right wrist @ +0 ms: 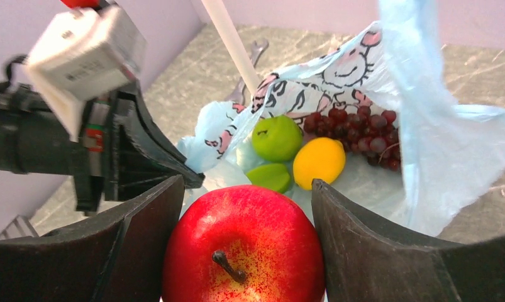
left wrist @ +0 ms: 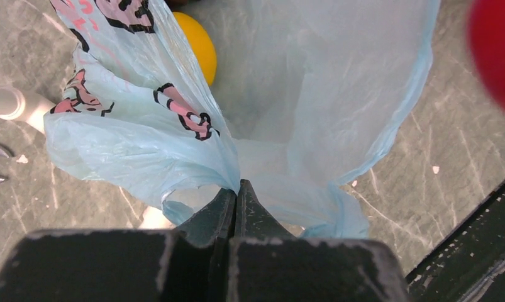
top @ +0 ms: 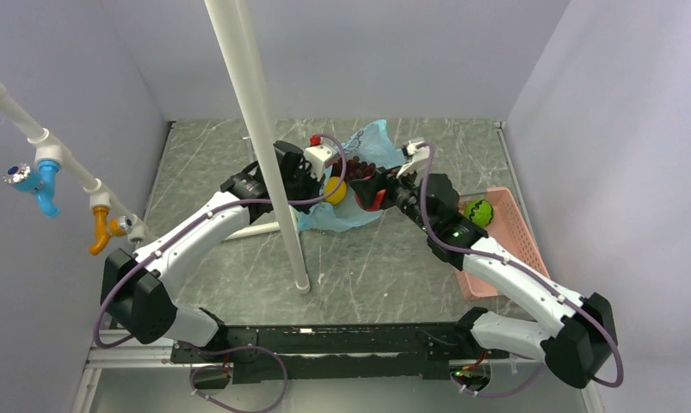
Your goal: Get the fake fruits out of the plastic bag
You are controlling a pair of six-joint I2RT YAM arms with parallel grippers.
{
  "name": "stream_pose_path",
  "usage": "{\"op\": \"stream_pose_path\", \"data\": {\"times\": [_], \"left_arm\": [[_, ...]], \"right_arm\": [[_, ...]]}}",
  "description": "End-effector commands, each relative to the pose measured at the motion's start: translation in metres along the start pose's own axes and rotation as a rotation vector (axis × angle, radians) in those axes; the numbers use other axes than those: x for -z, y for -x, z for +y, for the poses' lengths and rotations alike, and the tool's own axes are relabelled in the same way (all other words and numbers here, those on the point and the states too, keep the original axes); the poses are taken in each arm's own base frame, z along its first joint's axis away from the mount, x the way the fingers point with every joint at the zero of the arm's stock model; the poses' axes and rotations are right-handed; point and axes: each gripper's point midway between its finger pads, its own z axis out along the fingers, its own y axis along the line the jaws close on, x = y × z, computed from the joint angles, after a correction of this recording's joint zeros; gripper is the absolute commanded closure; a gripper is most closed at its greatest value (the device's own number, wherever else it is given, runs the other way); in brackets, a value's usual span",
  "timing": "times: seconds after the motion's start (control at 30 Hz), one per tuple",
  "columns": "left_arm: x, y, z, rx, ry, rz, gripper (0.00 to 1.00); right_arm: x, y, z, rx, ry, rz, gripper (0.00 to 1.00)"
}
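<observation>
My right pincer point(right wrist: 246, 186) clamped one red apple point(right wrist: 243, 251) at the mouth of the plastic bag point(right wrist: 438, 145) — inside lay two green fruits point(right wrist: 277, 137) point(right wrist: 270, 177), one yellow fruit point(right wrist: 319, 162), one grape bunch point(right wrist: 363, 129). My left pincer point(left wrist: 237, 189) was pinched on the bag's edge.

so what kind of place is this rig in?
Probably an enclosed lab test cell: plain grey walls box in a marble-pattern tabletop, a white pole stands on it, and coloured pipe fittings hang at the left.
</observation>
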Motion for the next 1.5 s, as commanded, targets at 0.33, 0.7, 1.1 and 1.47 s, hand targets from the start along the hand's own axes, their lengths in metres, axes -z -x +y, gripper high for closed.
{"op": "stream_pose_path", "data": {"times": [0.33, 0.7, 1.1, 1.47], "left_arm": [[0.01, 0.012, 0.015, -0.046, 0.09, -0.039, 1.0], [0.009, 0.01, 0.016, -0.039, 0.098, -0.03, 1.0], [0.018, 0.017, 0.014, -0.041, 0.095, -0.058, 1.0], [0.021, 0.02, 0.011, -0.038, 0.078, -0.069, 1.0]], "right_arm": [[0.098, 0.039, -0.077, 0.007, -0.402, -0.233, 1.0], [0.162, 0.048, -0.139, -0.095, -0.818, -0.341, 1.0], [0.187, -0.022, -0.231, -0.325, -1.214, -0.277, 1.0], [0.17, -0.075, -0.303, -0.504, -1.283, -0.134, 1.0]]}}
